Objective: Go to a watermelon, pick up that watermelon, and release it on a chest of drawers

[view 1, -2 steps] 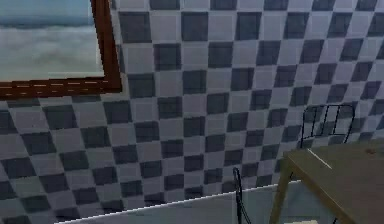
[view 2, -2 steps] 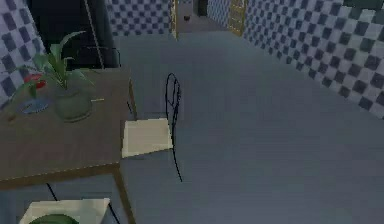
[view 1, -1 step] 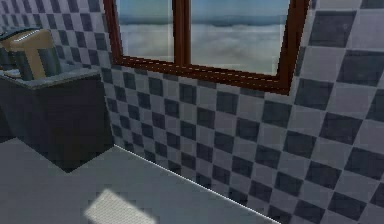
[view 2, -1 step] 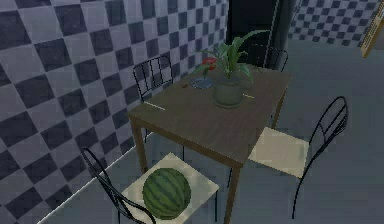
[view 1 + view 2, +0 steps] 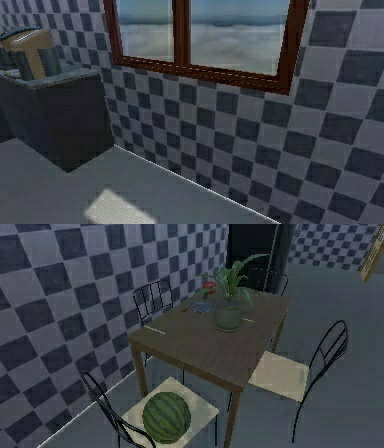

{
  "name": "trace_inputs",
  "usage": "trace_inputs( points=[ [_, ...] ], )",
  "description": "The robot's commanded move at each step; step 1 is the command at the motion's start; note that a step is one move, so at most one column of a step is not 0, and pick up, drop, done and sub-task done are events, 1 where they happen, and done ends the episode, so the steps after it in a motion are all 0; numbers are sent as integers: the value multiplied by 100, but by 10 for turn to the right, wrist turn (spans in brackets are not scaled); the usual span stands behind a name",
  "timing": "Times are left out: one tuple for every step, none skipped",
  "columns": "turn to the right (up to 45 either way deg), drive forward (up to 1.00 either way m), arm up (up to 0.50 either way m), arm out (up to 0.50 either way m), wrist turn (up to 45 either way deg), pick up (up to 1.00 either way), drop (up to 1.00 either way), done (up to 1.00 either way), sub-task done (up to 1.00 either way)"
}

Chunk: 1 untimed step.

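While watermelon (image 5: pixel 167 416) sits on chair (image 5: pixel 186 385) | table (image 5: pixel 200 349) beside, potted plant (image 5: pixel 228 314) atop | hand state: cannot tell

A watermelon (image 5: pixel 167 416) sits on a near chair (image 5: pixel 196 396) beside the wooden table (image 5: pixel 205 340) — potted plant (image 5: pixel 229 296) on top.

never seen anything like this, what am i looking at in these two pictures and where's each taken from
These are simulator renders from a wheeled robot with one arm, sent to fetch a watermelon. The forward view looks ahead and somewhat down: a checkered tile wall, a brown-framed window and a dark counter at its left. The arm side view looks out to the side where the arm reaches: a wooden table bearing a potted plant, with wire-framed chairs around it. The striped green watermelon sits on the nearest chair's pale seat, at the bottom of that view.
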Motion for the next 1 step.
trace_inputs(
  points=[
    [0, 0, 8, 0, 0, 0, 0, 0, 0]
  ],
)
